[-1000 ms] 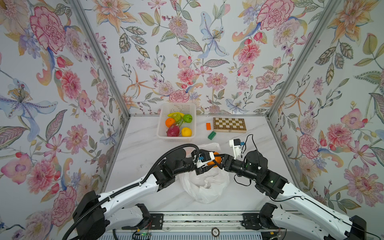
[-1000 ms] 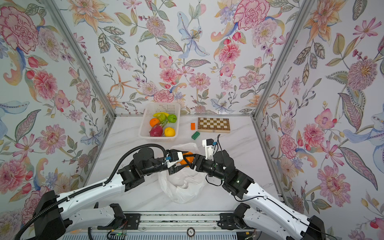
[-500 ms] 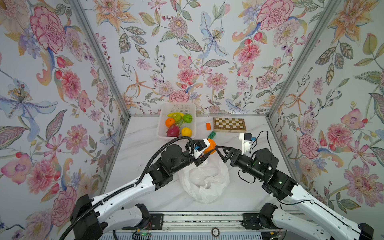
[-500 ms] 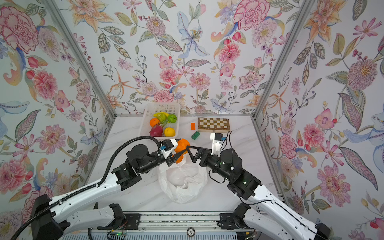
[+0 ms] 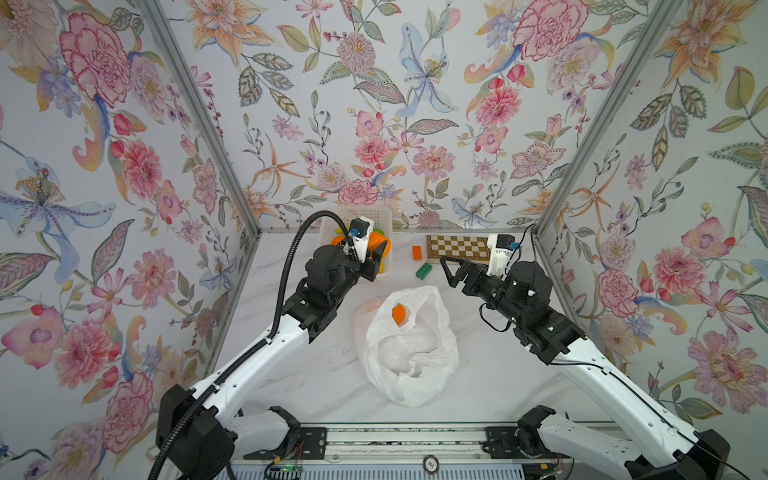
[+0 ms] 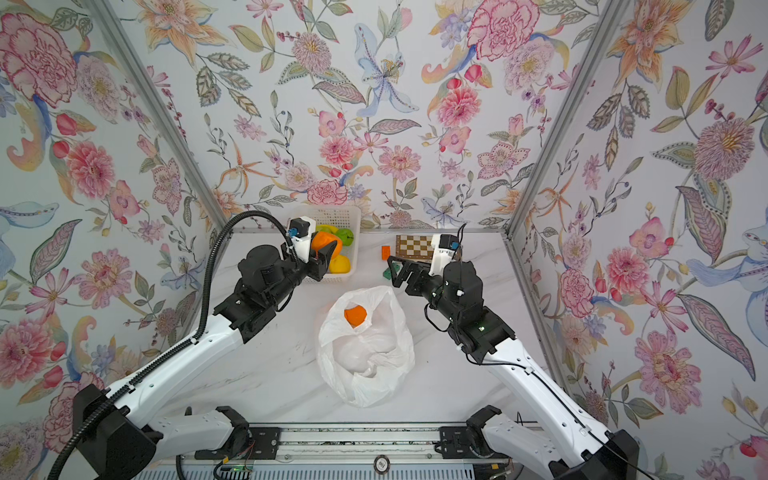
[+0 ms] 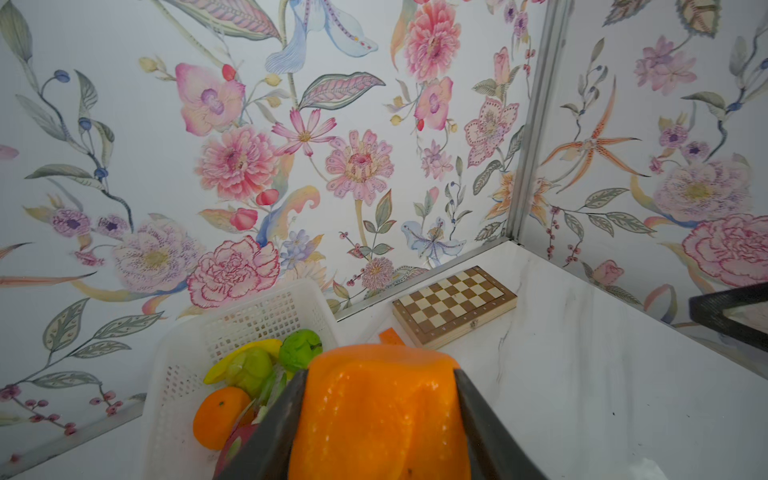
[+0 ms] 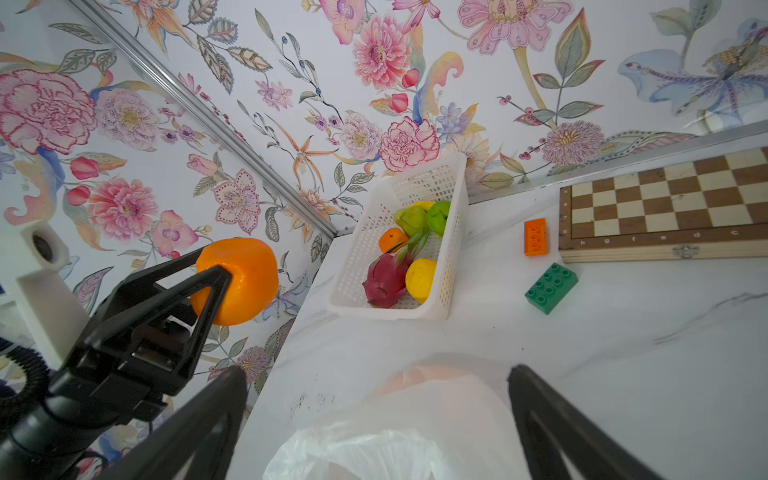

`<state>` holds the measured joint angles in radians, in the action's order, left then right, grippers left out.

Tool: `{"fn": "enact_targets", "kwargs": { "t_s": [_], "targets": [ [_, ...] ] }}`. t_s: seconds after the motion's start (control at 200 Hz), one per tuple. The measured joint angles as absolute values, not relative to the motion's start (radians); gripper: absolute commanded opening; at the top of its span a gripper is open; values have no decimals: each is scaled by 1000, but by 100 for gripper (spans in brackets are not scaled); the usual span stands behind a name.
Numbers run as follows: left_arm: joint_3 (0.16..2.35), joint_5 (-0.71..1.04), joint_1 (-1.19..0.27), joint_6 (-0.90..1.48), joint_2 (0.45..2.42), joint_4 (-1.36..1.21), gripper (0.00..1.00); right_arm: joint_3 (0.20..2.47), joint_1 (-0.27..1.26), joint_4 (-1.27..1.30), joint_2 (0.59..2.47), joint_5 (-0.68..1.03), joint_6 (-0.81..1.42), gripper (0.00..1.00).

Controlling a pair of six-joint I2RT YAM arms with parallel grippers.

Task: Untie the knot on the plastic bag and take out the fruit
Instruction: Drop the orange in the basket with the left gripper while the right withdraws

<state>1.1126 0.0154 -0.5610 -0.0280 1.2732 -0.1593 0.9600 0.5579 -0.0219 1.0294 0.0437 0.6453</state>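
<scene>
LEFT ARM CARRIES AN ORANGE TO THE BASKET: the left gripper [image 5: 380, 251] hangs raised near the white basket [image 5: 376, 212], its jaws part-closed around an orange [image 5: 374, 242]. The right gripper [image 5: 446, 270] stands spread wide and empty above the table, just past the plastic bag [image 5: 411, 357]. The bag lies slack at mid-table with its mouth open and no knot to be made out, and a second orange [image 5: 399, 313] shows in the opening. The basket already holds piled fruit [image 8: 386, 278], so an orange let go from height may bounce off it and roll over the low wall. With neither gripper holding the film, the mouth may fold shut over what is left inside. A pale orange tint [image 5: 368, 305] under the film hints at more fruit, uncounted; in both top views the left gripper hides much of the basket
</scene>
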Motion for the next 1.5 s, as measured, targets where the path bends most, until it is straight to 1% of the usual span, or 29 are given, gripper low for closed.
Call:
{"fn": "enact_targets", "kwargs": {
  "t_s": [0.17,0.345,0.51,0.69,0.896,1.086,1.331,1.501],
  "targets": [
    [1246,-5,-482,72,1377,-60,26,992,558,-69,1053,36,604,99],
    [1383,-9,-426,139,1533,26,25,1108,558,-140,1118,47,529,99],
    [1489,-7,-393,174,1724,68,25,1225,562,-227,1214,114,439,99],
    [1585,-4,-358,197,1911,103,23,1258,575,-287,1276,184,372,99],
    [1737,0,-340,254,2086,120,22,1309,577,-367,1347,241,308,99],
    [1933,-1,-340,277,2243,154,22,1395,582,-448,1415,258,257,99],
    [2159,0,-327,278,2418,255,24,1401,583,-500,1420,243,231,99],
    [2240,6,-310,279,2483,308,26,1401,583,-516,1420,224,220,99]
  ]
}}
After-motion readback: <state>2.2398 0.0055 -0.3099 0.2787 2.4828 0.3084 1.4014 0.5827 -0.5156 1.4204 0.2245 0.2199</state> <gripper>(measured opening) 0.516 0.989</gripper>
